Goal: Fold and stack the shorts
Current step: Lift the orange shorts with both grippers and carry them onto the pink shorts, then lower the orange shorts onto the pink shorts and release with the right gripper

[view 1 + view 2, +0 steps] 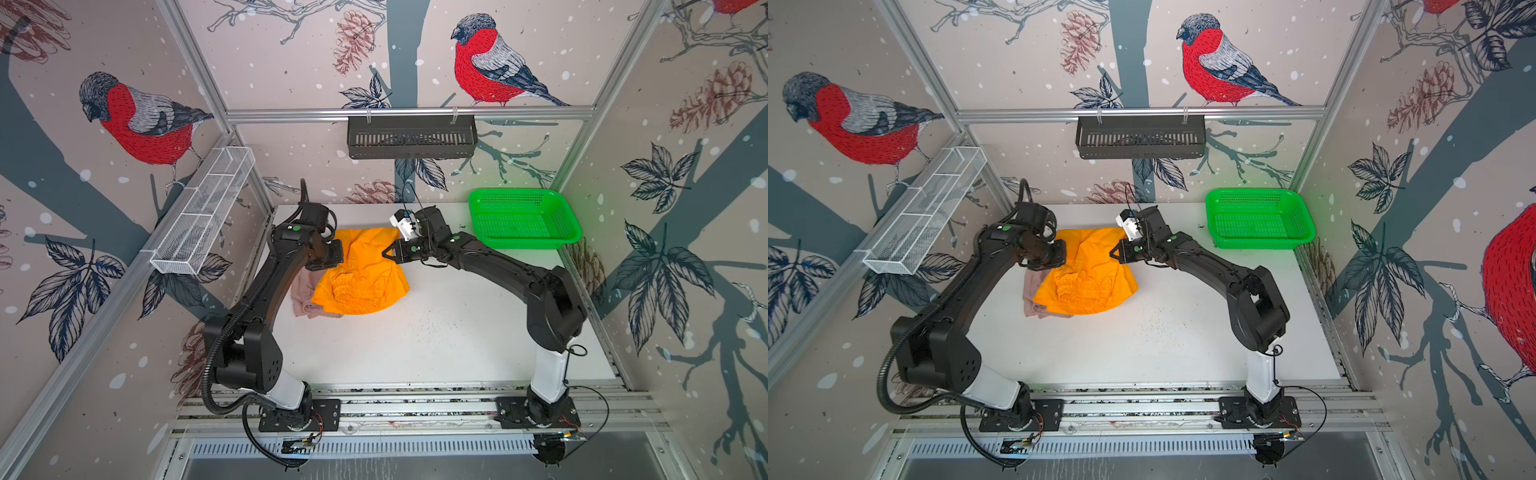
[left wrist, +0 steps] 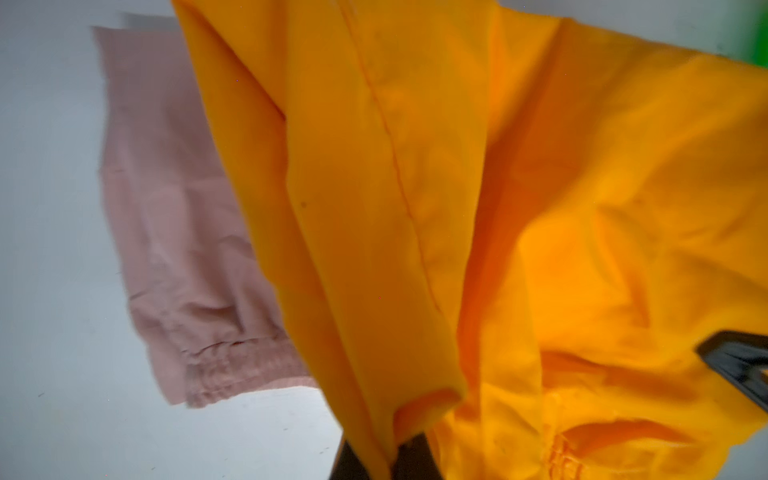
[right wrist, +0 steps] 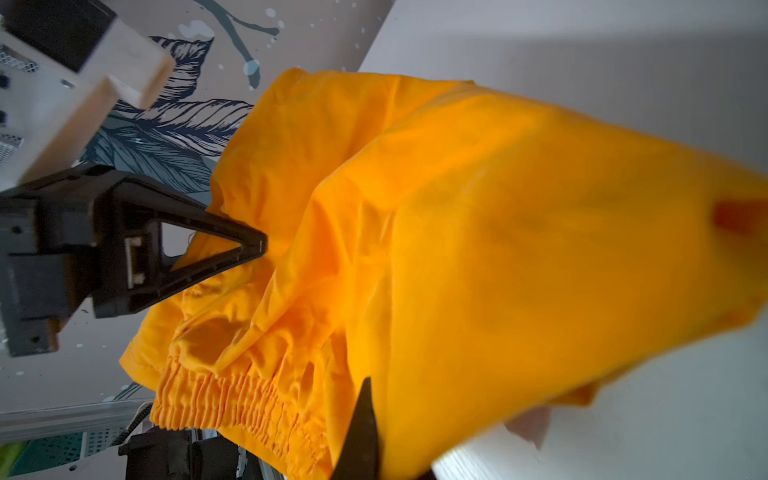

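Orange shorts [image 1: 361,282], frame centre, pinched by closed left gripper [image 2: 384,455] and right gripper [image 1: 387,253]. Risk: thin pinch slips, or trailing cloth drags pink shorts [image 1: 301,293] underneath.

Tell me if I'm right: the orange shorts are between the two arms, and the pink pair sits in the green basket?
Wrong about the green basket: both top views show the pink pair on the table, partly under the orange shorts.
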`<action>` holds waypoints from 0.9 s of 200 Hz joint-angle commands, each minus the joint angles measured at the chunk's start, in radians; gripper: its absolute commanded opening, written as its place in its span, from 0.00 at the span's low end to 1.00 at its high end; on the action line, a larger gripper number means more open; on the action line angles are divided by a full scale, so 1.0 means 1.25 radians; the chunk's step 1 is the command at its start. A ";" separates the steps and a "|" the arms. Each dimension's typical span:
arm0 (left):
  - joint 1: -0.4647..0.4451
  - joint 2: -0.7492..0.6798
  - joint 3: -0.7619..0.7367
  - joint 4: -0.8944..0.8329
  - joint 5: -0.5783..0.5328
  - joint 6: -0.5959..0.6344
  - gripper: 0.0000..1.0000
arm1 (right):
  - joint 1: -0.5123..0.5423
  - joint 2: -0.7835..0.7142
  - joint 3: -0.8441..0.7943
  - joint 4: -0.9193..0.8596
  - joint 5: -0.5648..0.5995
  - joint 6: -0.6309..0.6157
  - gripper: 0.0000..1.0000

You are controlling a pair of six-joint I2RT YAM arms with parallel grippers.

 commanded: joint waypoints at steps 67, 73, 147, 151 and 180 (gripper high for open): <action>0.187 0.049 -0.106 0.098 -0.006 0.090 0.00 | 0.019 0.218 0.172 0.047 -0.077 -0.021 0.02; 0.191 0.063 -0.101 0.105 0.000 0.100 0.00 | 0.019 0.225 0.174 0.045 -0.075 -0.024 0.02; 0.197 0.178 -0.111 0.211 -0.042 0.094 0.37 | 0.014 0.319 0.200 0.133 -0.007 -0.030 0.30; 0.199 0.181 -0.110 0.213 -0.048 0.094 0.51 | 0.015 0.317 0.192 0.146 0.004 -0.031 0.38; 0.213 0.185 -0.097 0.211 -0.059 0.088 0.98 | 0.018 0.309 0.194 0.162 0.006 -0.058 0.64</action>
